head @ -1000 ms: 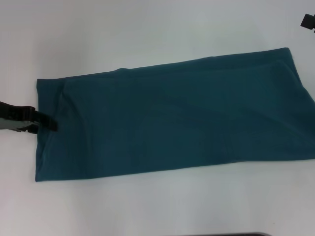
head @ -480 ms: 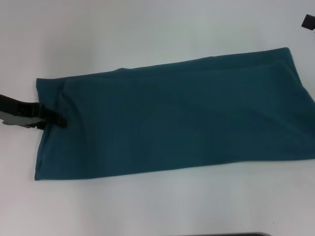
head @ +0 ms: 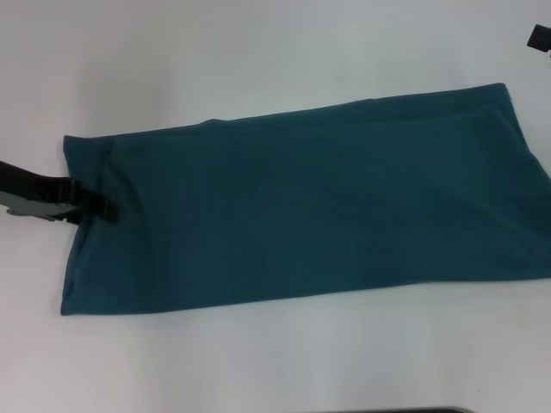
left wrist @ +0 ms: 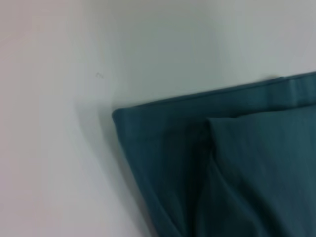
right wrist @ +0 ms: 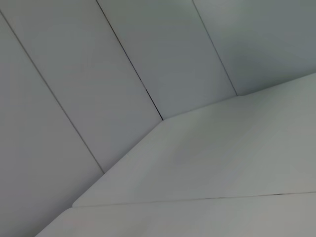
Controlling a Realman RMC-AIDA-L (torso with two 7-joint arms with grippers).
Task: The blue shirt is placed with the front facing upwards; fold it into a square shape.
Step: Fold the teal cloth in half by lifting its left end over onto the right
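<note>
**Shirt in a long strip, last folds pending**

The shirt (head: 301, 206) lies on the white tabletop (head: 258, 52) as a long rectangle, sleeves tucked. The left gripper (head: 93, 209) sits at its left edge; whether it clamps cloth, I cannot tell. The right gripper (head: 539, 36) is parked far right. End-to-end folding remains.

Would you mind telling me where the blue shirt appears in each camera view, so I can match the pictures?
Head view: the blue shirt lies as a long folded band across the middle of the white table, with the left gripper at its left end.
Left wrist view: one folded corner, at lower right.
Right wrist view: not in it.
Shared landmark: that left-end corner.
</note>
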